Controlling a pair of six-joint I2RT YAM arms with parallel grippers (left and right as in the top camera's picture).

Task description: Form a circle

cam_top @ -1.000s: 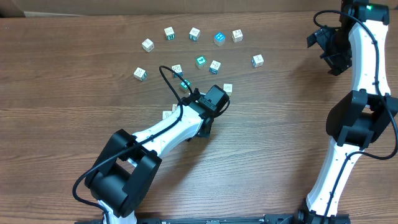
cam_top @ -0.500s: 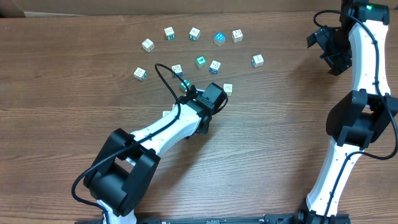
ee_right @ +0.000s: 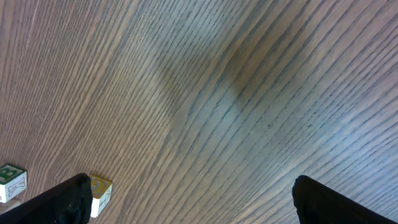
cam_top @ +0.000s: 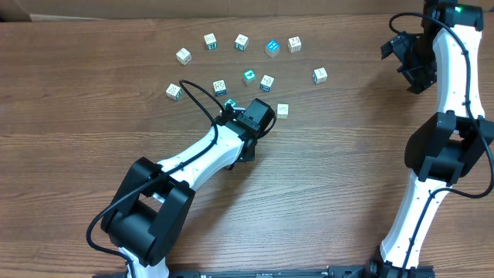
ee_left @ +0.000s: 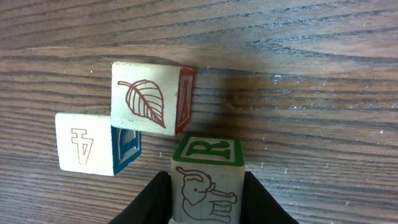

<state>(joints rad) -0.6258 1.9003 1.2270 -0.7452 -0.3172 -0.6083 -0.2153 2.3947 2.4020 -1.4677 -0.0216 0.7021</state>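
Shifted up and to the left in the overhead view, the left arm [cam_top: 208, 154] now has its wrist closer to the arc of loose cubes [cam_top: 241, 42]. It also covers a pale cube that showed beside the forearm a second ago, while the loose cubes themselves have not stirred. The left gripper [ee_left: 207, 194] is opening around the elephant cube [ee_left: 205, 190], one dark finger on each side, at the bottom centre of the wrist view. Whether that cube rests on the table [cam_top: 347, 170] or rides just above it cannot be told. Its green R face points to the top of the frame, right up against the lower right corner of the leaf cube [ee_left: 149, 93]; contact cannot be confirmed. Left of the leaf cube and touching it lies the cube printed with a 4 [ee_left: 84, 140]. These three make up the circle [ee_left: 134, 127] so far, and the shift reads as the elephant cube having been brought in to close it. As yet it is a bent row, not a ring, its long axis running from middle left down to bottom centre. The right gripper [ee_right: 199, 205] hangs with jaws wide apart over bare wood, unmoved.
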